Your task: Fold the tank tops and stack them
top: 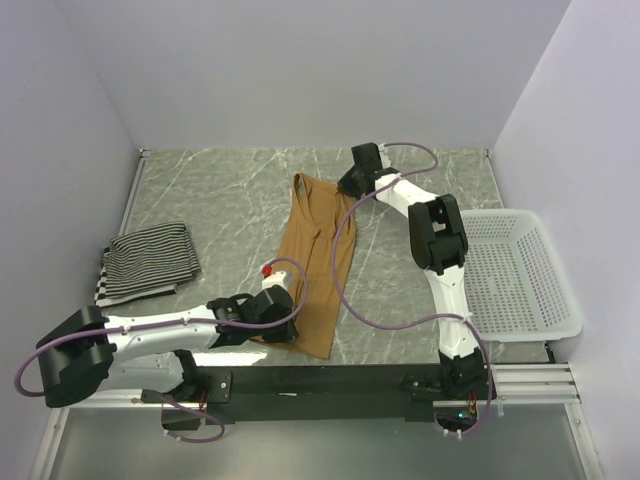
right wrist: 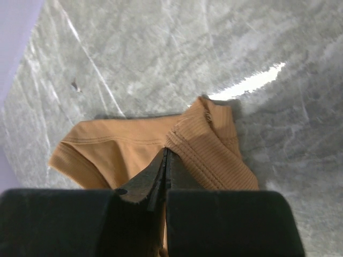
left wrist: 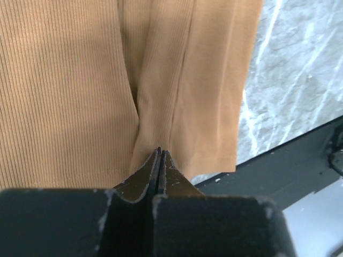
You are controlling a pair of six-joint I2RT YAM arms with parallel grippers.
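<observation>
The plain tan-brown tank top (top: 318,250) lies lengthwise down the middle of the table, folded into a narrow strip. My left gripper (top: 287,322) is shut on its near hem; in the left wrist view the ribbed cloth (left wrist: 69,80) puckers into the closed tips (left wrist: 159,151). My right gripper (top: 349,186) is shut at the far end, and the right wrist view has the tips (right wrist: 167,151) pinching the cloth where a strap (right wrist: 214,144) meets the neckline (right wrist: 118,152). A folded pile of striped tank tops (top: 150,258) sits at the left, thin dark stripes above bold black-and-white ones (top: 104,288).
A white plastic mesh basket (top: 530,335) stands at the right edge of the marble table (top: 230,190). The black front rail (left wrist: 278,171) runs just past the hem. Purple cables loop over both arms, and grey walls close in three sides.
</observation>
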